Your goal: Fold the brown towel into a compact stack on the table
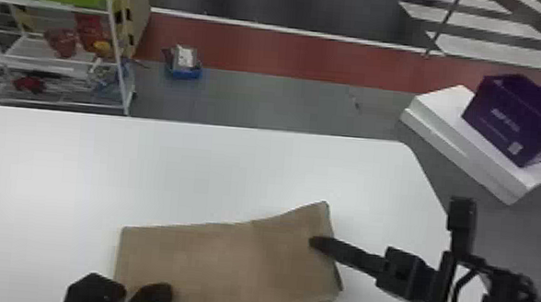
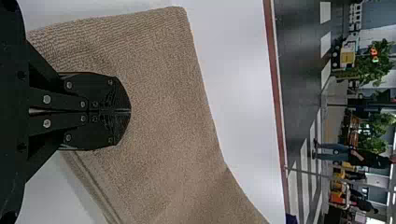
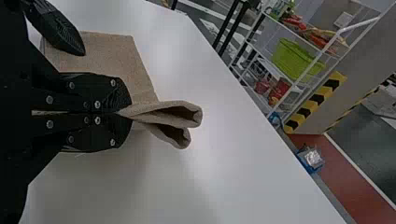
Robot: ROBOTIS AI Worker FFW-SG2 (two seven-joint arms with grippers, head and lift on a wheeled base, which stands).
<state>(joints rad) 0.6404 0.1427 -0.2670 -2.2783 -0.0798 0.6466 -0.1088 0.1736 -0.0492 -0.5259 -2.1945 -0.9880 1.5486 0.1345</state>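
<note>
Brown towel: (image 1: pixel 228 265) a long layered strip on the white surface (image 1: pixel 181 164), spanning from beneath the left jaws to between the right jaws.
Right gripper: (image 3: pixel 130 114) jaws narrow, clamped on the towel's end; two looped layers poke out past them.
Reason for right hold: gripping near the end, with the layers together, probably lets them travel as one when folded.
Left gripper: (image 2: pixel 130 111) jaws brought together over the towel's other end; no cloth visible between them. Cannot tell whether they press on it.
Reason for left placing: probably there to steady that end, or to tidy it, while the right end is worked.
Towel's right end: appears raised off the surface at the right jaws; the part towards the left jaws lies lower and flatter.
Progress: judged partway; layered lengthwise, but too long for a compact stack.
Next: likely carry the right end over towards the left jaws.
Risk: layers may slip apart or skew if the grip catches only some.
</note>
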